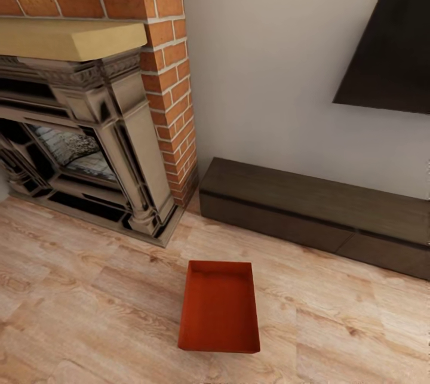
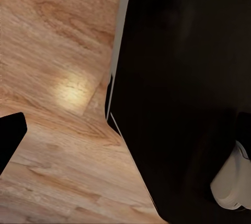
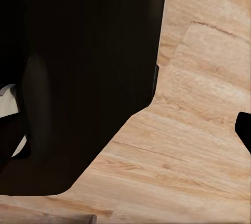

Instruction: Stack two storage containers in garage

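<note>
Container [image 1: 219,306], red-orange, is seen open side up on the wood plank floor [image 1: 89,288], ahead of the fireplace [image 1: 77,151] and low cabinet [image 1: 316,211], not yet grasped. Gripper states cannot be told: wrist views are pointed down at floor beside the robot's dark base [image 2: 183,93].

You can see one storage container [image 1: 219,306] on the wood floor [image 1: 89,312], and its front wall hides the near part of its inside. The fireplace [image 1: 77,157] is cut off at the left edge of the head view. The low dark cabinet [image 1: 316,217] and the dark shape on the wall [image 1: 388,49] both run off the right edge. In each wrist view a big black body [image 2: 183,98] [image 3: 78,77] covers much of the floor. A small black piece [image 2: 9,135] pokes in at one edge, and another [image 3: 244,130] too. You cannot tell what they are.
</note>
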You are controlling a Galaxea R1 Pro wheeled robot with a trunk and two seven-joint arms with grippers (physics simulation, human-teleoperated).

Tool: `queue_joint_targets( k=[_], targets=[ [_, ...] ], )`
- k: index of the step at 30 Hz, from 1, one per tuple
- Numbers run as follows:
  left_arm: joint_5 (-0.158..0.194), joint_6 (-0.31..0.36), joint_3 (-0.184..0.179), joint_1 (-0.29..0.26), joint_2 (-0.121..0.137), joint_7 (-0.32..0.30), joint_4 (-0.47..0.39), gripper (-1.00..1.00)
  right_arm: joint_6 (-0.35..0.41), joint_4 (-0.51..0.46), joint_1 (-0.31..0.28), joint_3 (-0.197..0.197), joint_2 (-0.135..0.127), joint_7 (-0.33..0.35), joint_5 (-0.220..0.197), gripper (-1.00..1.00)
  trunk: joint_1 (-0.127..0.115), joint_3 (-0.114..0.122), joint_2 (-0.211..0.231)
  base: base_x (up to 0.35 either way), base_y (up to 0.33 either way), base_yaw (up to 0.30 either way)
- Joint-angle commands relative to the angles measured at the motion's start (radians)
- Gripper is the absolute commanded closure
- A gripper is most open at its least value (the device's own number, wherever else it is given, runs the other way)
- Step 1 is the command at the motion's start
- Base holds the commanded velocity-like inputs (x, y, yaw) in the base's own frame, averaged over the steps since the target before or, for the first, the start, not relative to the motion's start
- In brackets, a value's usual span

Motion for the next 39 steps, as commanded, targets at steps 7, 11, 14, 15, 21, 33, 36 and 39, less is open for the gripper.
queue_joint_targets(
  k=[7, 11, 14, 15, 21, 33, 36, 39],
  targets=[
    [0.005, -0.002, 0.004, 0.000, 0.000, 0.001, 0.000, -1.00, -0.004, 0.002, -0.001, 0.008, 0.000, 0.002, -0.003, -1.00, 0.000, -0.011, -0.001, 0.000, 0.000, -0.158],
    [0.005, -0.002, 0.004, 0.000, 0.000, 0.001, 0.001, -1.00, -0.005, 0.002, -0.001, 0.008, 0.000, 0.002, -0.003, -1.00, 0.000, -0.017, -0.001, 0.000, 0.000, -0.111],
    [0.005, -0.002, 0.004, 0.000, 0.000, 0.001, 0.001, -1.00, -0.005, 0.002, -0.001, 0.008, 0.000, 0.002, -0.003, -1.00, 0.000, -0.022, -0.001, 0.000, 0.000, -0.047],
    [0.005, -0.002, 0.004, 0.000, 0.000, 0.001, 0.001, -1.00, -0.005, 0.002, -0.001, 0.008, 0.000, 0.002, -0.003, -1.00, 0.000, -0.023, -0.001, 0.000, 0.000, -0.025],
    [0.005, -0.002, 0.004, 0.000, 0.000, 0.001, 0.000, -1.00, -0.004, 0.002, -0.001, 0.009, 0.000, 0.002, -0.002, -1.00, 0.000, -0.033, -0.001, 0.000, 0.000, -0.007],
    [0.005, -0.002, 0.004, 0.000, 0.000, 0.001, 0.000, -1.00, -0.004, 0.002, -0.001, 0.009, -0.002, 0.004, -0.002, -1.00, 0.000, -0.052, -0.001, 0.000, 0.000, 0.000],
    [0.005, -0.002, 0.004, 0.000, 0.000, 0.001, 0.000, -1.00, -0.004, 0.002, -0.001, 0.009, -0.002, 0.004, -0.002, -1.00, 0.000, -0.057, -0.001, 0.000, 0.000, 0.000],
    [0.005, -0.002, 0.004, 0.000, 0.000, 0.001, 0.000, -1.00, -0.005, 0.002, -0.001, 0.009, -0.002, 0.005, -0.002, -1.00, 0.000, -0.062, -0.001, 0.000, 0.000, 0.000]
  ],
)
